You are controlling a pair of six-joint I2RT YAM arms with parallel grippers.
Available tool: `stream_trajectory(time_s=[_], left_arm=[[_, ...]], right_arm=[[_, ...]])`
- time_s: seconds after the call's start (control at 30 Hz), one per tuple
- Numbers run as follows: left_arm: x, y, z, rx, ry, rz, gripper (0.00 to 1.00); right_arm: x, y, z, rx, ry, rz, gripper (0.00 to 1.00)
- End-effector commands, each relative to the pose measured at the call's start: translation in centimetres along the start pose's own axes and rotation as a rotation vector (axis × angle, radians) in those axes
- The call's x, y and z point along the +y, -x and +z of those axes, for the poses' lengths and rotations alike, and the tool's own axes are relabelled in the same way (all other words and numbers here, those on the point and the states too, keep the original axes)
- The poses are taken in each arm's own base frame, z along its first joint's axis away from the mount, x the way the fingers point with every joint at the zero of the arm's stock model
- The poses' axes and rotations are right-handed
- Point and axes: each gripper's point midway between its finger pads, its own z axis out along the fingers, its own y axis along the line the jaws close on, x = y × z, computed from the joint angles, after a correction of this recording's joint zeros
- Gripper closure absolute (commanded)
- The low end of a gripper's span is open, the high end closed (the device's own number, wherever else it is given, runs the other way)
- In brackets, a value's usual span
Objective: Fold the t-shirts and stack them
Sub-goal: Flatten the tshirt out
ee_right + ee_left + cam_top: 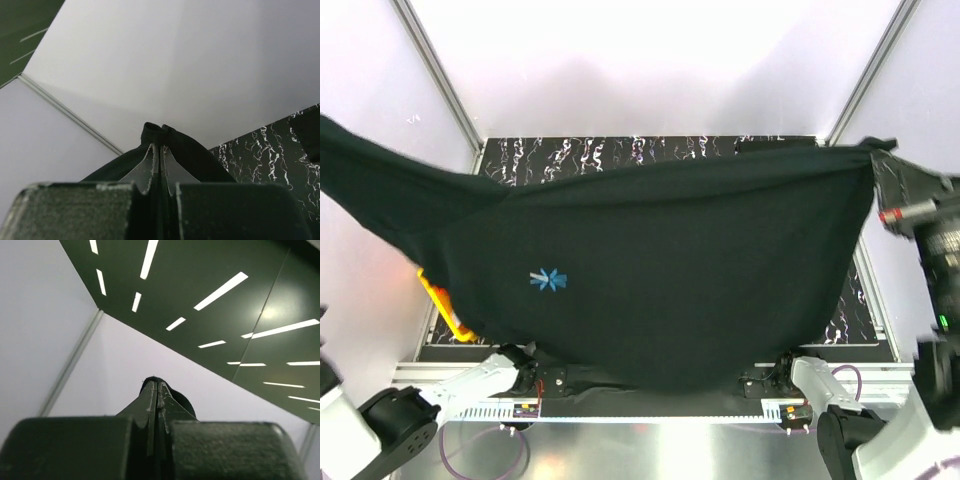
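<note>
One black t-shirt [670, 270], one blue starburst [548, 280], taut between left claw [157, 385] and right claw [161, 132], both clamped on it.

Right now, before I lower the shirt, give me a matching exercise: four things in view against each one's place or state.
Things:
1. black cloth t-shirt
2. light-blue starburst print
3. black white-veined tabletop
4. yellow-and-orange item

Places or states:
A. peeks out below the shirt's left edge
B. stretched in the air between the left arm's fingers and the right arm's fingers, both shut on it
C. on the shirt's left half
D. mostly covered by the cloth

Pairs: 1-B, 2-C, 3-D, 4-A
</note>
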Motion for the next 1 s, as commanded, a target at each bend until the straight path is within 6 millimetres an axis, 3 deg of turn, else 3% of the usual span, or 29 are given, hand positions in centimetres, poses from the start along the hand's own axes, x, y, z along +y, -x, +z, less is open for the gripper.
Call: stream_trajectory(time_s=[0.0, 0.1, 0.13, 0.17, 0.2, 0.23, 0.27, 0.33, 0.37, 0.43, 0.47, 0.6, 0.7, 0.8, 0.9, 0.97], left_arm=[[-1.1, -3.5, 2.4, -0.018, -0.01, 0.183, 1.0], [-2.1, -10.9, 4.7, 0.07, -0.004, 0.313, 1.0], [-2.8, -15.9, 5.8, 0.135, -0.01, 0.364, 1.0], [-3.1, -18.5, 6.3, 0.169, -0.018, 0.397, 1.0], [-3.6, -23.6, 6.7, 0.235, -0.04, 0.439, 1.0], [-3.5, -25.9, 6.8, 0.261, -0.04, 0.453, 1.0], [-3.0, -28.0, 6.9, 0.28, -0.033, 0.472, 1.0], [-1.2, -34.3, 6.3, 0.335, -0.02, 0.491, 1.0], [-0.4, -36.5, 5.9, 0.359, -0.017, 0.493, 1.0], [2.7, -43.0, 4.4, 0.443, 0.006, 0.502, 1.0], [4.2, -46.0, 3.2, 0.499, 0.01, 0.513, 1.0], [8.9, -55.6, 0.0, 0.644, 0.025, 0.468, 1.0], [10.5, -58.7, -0.9, 0.674, 0.007, 0.471, 1.0], [10.4, -60.7, -0.8, 0.684, -0.018, 0.463, 1.0], [9.9, -60.9, 0.2, 0.682, -0.025, 0.46, 1.0], [9.4, -59.9, 0.9, 0.657, -0.026, 0.452, 1.0]], right_arm=[[-3.3, -0.7, 5.5, -0.003, -0.076, -0.004, 1.0], [-7.2, -2.5, 10.3, 0.011, -0.138, -0.005, 1.0], [-8.2, -3.0, 11.5, 0.016, -0.15, -0.008, 1.0], [-10.7, -5.0, 13.2, 0.055, -0.195, -0.007, 1.0], [-12.2, -5.5, 15.2, 0.046, -0.206, -0.014, 1.0], [-13.4, -6.4, 16.2, 0.054, -0.221, -0.016, 1.0], [-16.2, -8.8, 17.3, 0.098, -0.263, -0.014, 1.0], [-18.6, -10.6, 19.4, 0.103, -0.26, -0.023, 1.0], [-21.4, -13.2, 19.6, 0.145, -0.303, -0.017, 1.0], [-24.2, -15.2, 20.9, 0.148, -0.326, -0.022, 1.0], [-26.8, -17.7, 20.8, 0.184, -0.372, -0.018, 1.0], [-33.1, -23.0, 22.9, 0.253, -0.448, -0.011, 1.0], [-35.3, -25.1, 25.0, 0.294, -0.432, -0.028, 1.0], [-36.4, -26.0, 26.6, 0.311, -0.401, -0.055, 1.0], [-36.6, -25.3, 27.4, 0.307, -0.387, -0.061, 1.0], [-35.6, -23.9, 27.6, 0.295, -0.374, -0.076, 1.0]])
